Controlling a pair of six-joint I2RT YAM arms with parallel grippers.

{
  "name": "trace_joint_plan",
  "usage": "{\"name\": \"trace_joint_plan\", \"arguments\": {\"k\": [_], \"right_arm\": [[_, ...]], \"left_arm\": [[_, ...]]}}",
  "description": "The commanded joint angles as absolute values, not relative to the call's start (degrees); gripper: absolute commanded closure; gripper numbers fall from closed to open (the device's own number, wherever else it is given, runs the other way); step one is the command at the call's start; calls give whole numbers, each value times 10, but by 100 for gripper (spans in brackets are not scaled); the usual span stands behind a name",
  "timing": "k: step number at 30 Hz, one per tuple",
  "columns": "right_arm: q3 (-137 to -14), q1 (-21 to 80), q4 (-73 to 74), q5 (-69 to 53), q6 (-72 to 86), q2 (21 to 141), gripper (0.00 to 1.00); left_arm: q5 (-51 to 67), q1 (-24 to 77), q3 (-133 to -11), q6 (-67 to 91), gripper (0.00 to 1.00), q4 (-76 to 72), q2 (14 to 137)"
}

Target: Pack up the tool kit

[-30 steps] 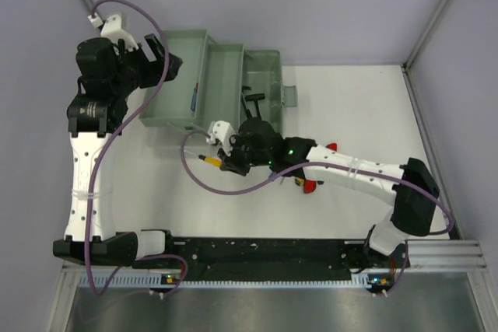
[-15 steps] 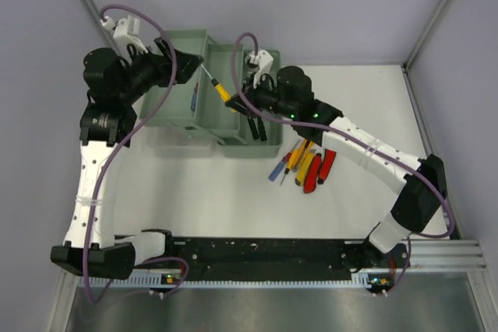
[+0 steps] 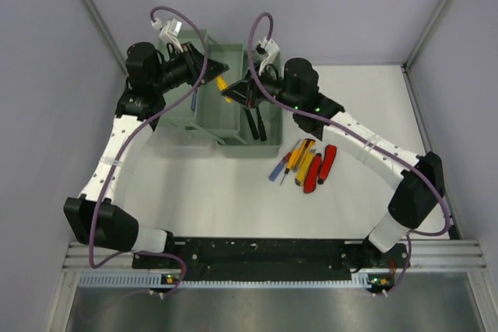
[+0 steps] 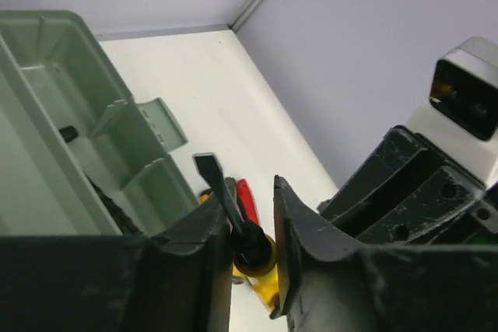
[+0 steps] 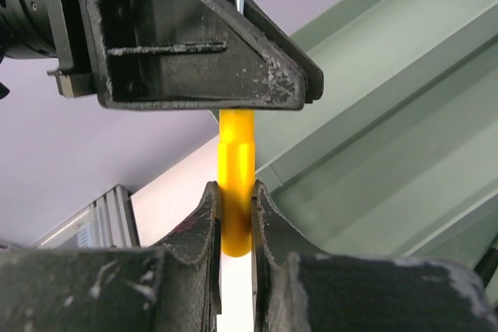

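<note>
Left hand: the left gripper point(image 4: 252, 200) is reaching over the green box and closing in on the black neck of the yellow screwdriver point(image 4: 261, 279). Its fingers point(image 4: 204, 248) are almost shut and look like they are touching the neck on both sides.
Right hand: the right gripper point(image 5: 233, 192) is squeezing the fat yellow handle of the same screwdriver. Its two fingers point(image 5: 204, 223) are pressing on the handle with only the handle between them.
Screwdriver: it is hanging in the air above the toolbox point(image 3: 214, 124), between the two hands. In the left wrist view its flat tip is poking up past the left fingers. In the right wrist view its thin metal rod is sticking up above the left hand.
Toolbox: it is sitting open at the far left of the table point(image 3: 358, 106), with its trays spread out like steps.
Inside the box: black tool handles point(image 3: 254, 124) are lying in the right part, and a blue handle point(image 3: 192, 102) is showing in the left part.
Loose tools: red pliers point(image 3: 320, 167), a yellow knife point(image 3: 305, 167) and a blue screwdriver point(image 3: 276, 170) are lying side by side on the table, just to the right of the box.
</note>
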State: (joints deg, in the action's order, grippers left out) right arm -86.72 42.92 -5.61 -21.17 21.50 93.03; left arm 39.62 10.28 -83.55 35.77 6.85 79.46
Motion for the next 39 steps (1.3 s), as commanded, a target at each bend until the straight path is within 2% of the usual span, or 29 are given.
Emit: {"name": "trace_joint_plan", "arguments": {"k": [1, 2, 3, 4, 5, 6, 7, 8, 10, 15, 25, 35, 39], "right_arm": [[-903, 421, -89, -216, 233, 943, 100], [-904, 421, -84, -213, 233, 946, 100], [-905, 421, -79, -208, 234, 947, 100], [-904, 421, -76, -203, 231, 947, 94], [-904, 421, -72, -196, 228, 948, 80], [-904, 421, -65, -184, 222, 948, 58], [-900, 420, -62, -172, 215, 947, 41], [-897, 420, -58, -157, 207, 945, 34], [-896, 417, -40, -127, 193, 940, 27], [-871, 389, -10, -84, 194, 916, 23], [-809, 323, 33, -42, 220, 884, 24], [-797, 304, 71, -33, 234, 897, 25], [-793, 298, 99, -22, 243, 903, 25]], "left_arm": [[418, 105, -858, 353, 89, 20, 803], [413, 105, -862, 346, 100, 29, 805], [407, 105, -867, 336, 100, 39, 806], [398, 105, -873, 323, 100, 51, 808], [387, 105, -883, 303, 100, 76, 809], [371, 105, -895, 284, 100, 92, 812], [350, 105, -911, 258, 100, 131, 815], [327, 104, -929, 231, 100, 158, 819], [268, 102, -965, 178, 100, 219, 830], [173, 77, -1032, 100, 100, 311, 852], [59, 35, -1104, 58, 100, 444, 943], [-45, 34, -1107, 26, 100, 469, 1018], [-79, 33, -1121, 15, 75, 472, 1044]]}}
